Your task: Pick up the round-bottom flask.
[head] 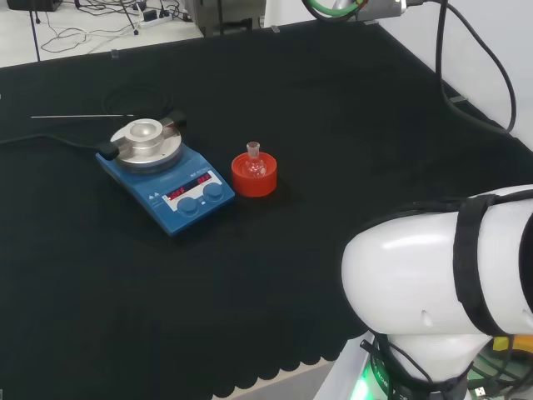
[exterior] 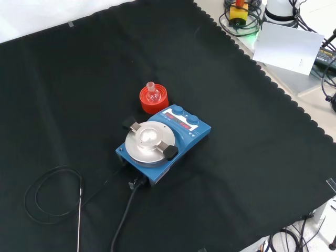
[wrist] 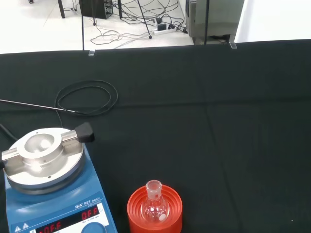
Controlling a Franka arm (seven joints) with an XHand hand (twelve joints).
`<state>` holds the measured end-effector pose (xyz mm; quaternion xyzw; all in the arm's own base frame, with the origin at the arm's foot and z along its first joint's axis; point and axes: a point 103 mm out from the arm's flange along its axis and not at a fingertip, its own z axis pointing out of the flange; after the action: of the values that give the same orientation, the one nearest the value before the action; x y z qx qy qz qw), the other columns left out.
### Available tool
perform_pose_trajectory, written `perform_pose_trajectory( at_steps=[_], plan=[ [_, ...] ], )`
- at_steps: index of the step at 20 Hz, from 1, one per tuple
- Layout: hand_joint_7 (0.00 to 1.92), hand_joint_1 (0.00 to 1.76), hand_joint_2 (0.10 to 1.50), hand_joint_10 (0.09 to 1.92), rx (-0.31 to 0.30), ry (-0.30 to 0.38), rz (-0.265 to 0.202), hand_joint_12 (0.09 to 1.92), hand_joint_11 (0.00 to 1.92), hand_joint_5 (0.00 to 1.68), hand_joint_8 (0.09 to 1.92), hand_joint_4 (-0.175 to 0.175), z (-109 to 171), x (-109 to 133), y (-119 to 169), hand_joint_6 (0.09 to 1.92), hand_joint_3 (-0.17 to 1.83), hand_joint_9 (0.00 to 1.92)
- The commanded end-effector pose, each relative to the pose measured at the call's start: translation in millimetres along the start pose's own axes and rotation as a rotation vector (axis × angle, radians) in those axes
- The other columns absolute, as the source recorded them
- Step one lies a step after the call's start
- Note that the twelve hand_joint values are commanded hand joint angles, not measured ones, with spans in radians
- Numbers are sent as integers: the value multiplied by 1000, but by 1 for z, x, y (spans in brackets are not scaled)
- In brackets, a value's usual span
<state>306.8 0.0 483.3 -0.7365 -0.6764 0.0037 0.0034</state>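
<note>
In your head view, the round-bottom flask [head: 252, 162] stands upright in a red ribbed stand [head: 253, 177] on the black cloth [head: 350, 150]. The stand sits just to the right of the blue hotplate stirrer [head: 164, 181], close to its knob corner but apart from it. A silver round block [head: 146, 140] tops the stirrer, and a thin metal probe [head: 82, 117] lies on the cloth beyond it. The arm's white link [head: 433, 275] bulks at the lower right, well apart from the stirrer.

In your front view, the flask [exterior: 152, 95] in its stand [exterior: 154, 100] appears just above the stirrer [exterior: 164, 139], on the far side of its knobs, neck pointing up. A looped black cable [exterior: 52, 195] lies at the stirrer's lower left, with the probe [exterior: 80, 215] beside it.

In your wrist view, the flask [wrist: 154, 206] is seen from above its open neck, seated in the stand [wrist: 154, 213], with the stirrer [wrist: 51, 194] right beside it and the cable loop [wrist: 87, 97] farther off beyond the stirrer. The flask is clear and looks empty.

You cannot tell from these views how the hand's fingers are set.
</note>
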Motion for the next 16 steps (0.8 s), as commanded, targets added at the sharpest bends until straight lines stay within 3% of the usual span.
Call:
perform_pose_trajectory(
  at_steps=[1,5,16],
  plan=[
    [116,233,1132,660,-10,-10,0,1335,85,317,607,-12,0,0,-1,501,561,245],
    [112,200,1236,655,-10,-9,7,1391,53,348,598,-12,-2,-1,-3,413,375,241],
    [119,208,1251,654,23,-11,53,1393,53,361,596,-13,23,2,13,395,337,245]
  ],
)
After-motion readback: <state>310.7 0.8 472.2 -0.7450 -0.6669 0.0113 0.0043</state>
